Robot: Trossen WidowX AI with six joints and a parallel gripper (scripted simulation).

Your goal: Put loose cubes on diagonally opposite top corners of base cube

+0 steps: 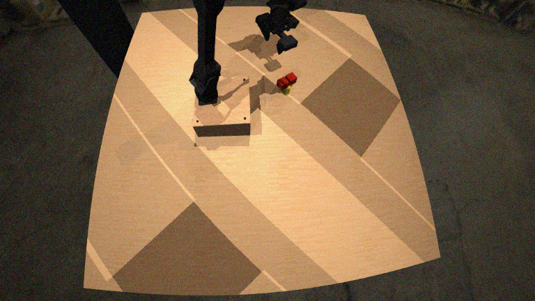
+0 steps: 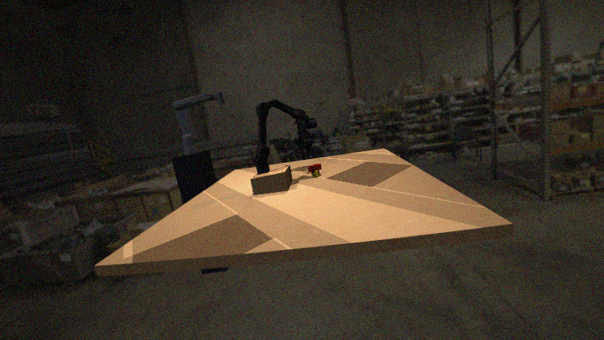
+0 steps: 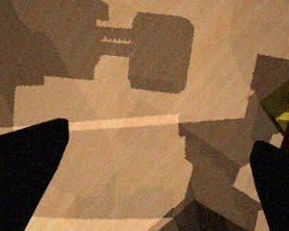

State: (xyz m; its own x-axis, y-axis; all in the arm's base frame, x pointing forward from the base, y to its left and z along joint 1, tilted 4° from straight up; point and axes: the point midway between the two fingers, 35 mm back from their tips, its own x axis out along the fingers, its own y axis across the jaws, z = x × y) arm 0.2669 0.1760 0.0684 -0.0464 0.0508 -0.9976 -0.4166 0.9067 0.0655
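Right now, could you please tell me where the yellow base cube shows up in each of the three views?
Top: yellow base cube peeks out just below the two red cubes, right of the arm's mount.
Exterior: it sits under the red cubes, right of the mounting block.
Wrist: a yellow sliver at the right edge.
Shared landmark: the open hand.

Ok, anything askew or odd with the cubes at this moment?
Nothing stands out. The two red cubes sit side by side on top of the yellow base cube, which peeks out beneath them; at this size neither looks tilted. The gripper is open, empty, and off to the side of the stack.
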